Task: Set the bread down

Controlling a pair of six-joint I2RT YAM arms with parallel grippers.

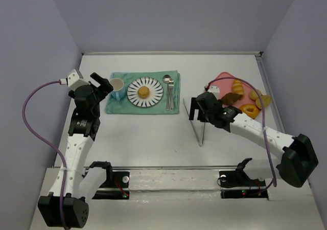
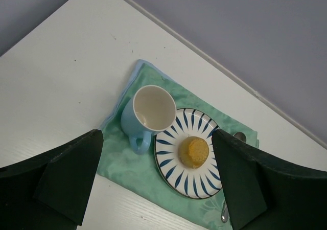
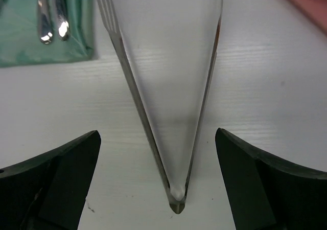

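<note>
Golden bun [image 1: 144, 92] rests on the striped plate [image 1: 134, 93] (placing appears complete). Left gripper [image 1: 103, 83] and right gripper [image 3: 157, 133] wide, empty; tongs [image 3: 134, 102] lie loose.

I see the bun [image 1: 144, 92] sitting in the middle of the striped plate [image 1: 132, 96]. Left of the plate stands the cup [image 1: 117, 85]. Right of it lies the cutlery [image 1: 169, 91], then the tongs [image 1: 203, 135] under my right gripper [image 1: 196, 108].

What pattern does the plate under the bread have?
The plate is white with dark blue radiating stripes; clearest in left wrist view.
</note>
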